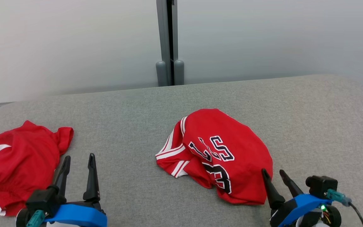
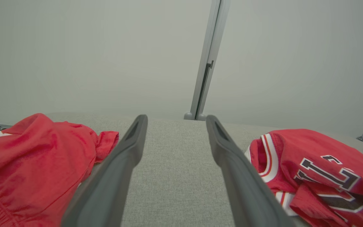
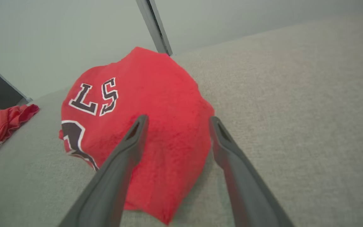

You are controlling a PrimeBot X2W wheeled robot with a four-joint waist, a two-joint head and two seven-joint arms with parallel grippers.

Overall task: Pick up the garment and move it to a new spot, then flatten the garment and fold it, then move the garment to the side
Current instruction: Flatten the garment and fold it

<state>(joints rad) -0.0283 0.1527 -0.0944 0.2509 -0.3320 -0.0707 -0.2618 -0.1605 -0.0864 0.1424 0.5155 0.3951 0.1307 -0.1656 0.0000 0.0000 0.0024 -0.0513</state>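
Crumpled red lettered jersey (image 1: 219,154) lies unfolded on grey fabric table (image 1: 131,104). The left gripper (image 1: 79,155) and right gripper (image 1: 272,171) gape empty; seemingly every step remains.

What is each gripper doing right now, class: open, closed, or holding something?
Left gripper: jaws open, holding nothing.
Right gripper: jaws open, holding nothing, by the red jersey.

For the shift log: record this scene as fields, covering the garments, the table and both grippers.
table: grey, fabric-covered
jersey: red, lettered, crumpled, right of centre
second garment: red, white trim, bunched at far left
left gripper: open, empty, beside second garment
right gripper: open, empty, at jersey's near edge
progress: nothing lifted yet
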